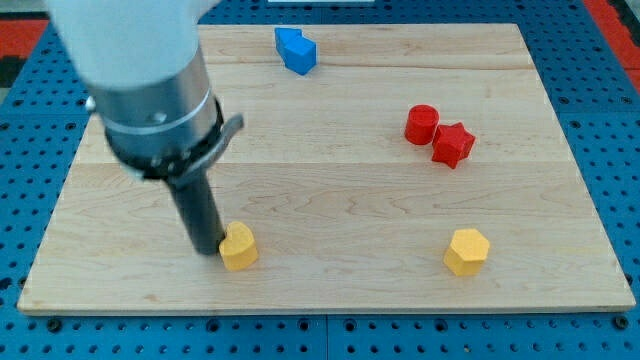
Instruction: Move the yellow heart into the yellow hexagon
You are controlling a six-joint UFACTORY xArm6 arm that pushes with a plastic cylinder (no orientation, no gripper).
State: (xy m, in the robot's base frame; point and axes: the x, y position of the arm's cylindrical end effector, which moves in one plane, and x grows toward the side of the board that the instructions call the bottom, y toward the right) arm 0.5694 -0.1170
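Observation:
The yellow heart (239, 246) lies on the wooden board (330, 190) near the view's bottom, left of centre. The yellow hexagon (467, 251) lies near the bottom at the right, far from the heart. My tip (208, 248) is on the board just left of the heart, touching or nearly touching its left side. The rod rises from there to the grey arm body at the upper left.
A blue block (296, 49) lies at the top, left of centre. A red cylinder (421, 124) and a red star (452, 144) sit side by side at the right. The board rests on a blue perforated base (610, 60).

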